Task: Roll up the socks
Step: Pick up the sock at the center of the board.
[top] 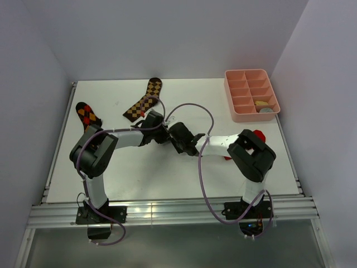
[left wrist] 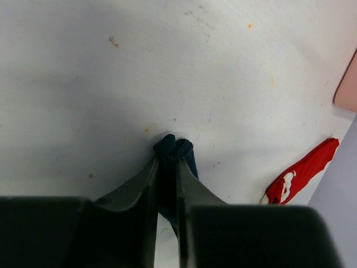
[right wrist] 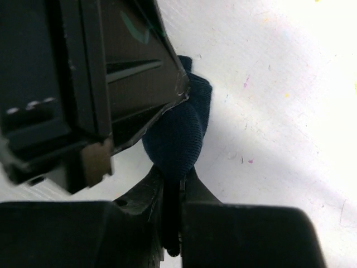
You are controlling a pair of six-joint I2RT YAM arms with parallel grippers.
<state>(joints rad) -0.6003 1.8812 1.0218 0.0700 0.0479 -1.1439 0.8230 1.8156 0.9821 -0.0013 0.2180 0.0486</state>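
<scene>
From above, both arms reach in over the middle of the white desk [top: 167, 181]. The left tool [top: 160, 133] and the right tool [top: 181, 140] meet nose to nose there, and the sock between them is hidden. A brown checkered sock [top: 144, 101] lies at the far edge, with an orange checkered sock [top: 88, 114] to its left. A pink tray [top: 230, 95] sits at the far right. It holds a yellow bundle [top: 261, 103] and a grey bundle [top: 268, 110] in its near right compartments, too small to make out.

From the left wrist, the left tool [left wrist: 167, 163] is clenched on the navy sock [left wrist: 174, 148]. The dark fabric is bunched between the fingers, and its end pokes out onto the desk. A red sock [left wrist: 304, 167] lies well off to the right.

From the right wrist, the right tool [right wrist: 174, 176] is pinched tight on the same navy sock [right wrist: 181, 128]. The rounded wad bulges above its fingers and presses against the black body of the left tool.
</scene>
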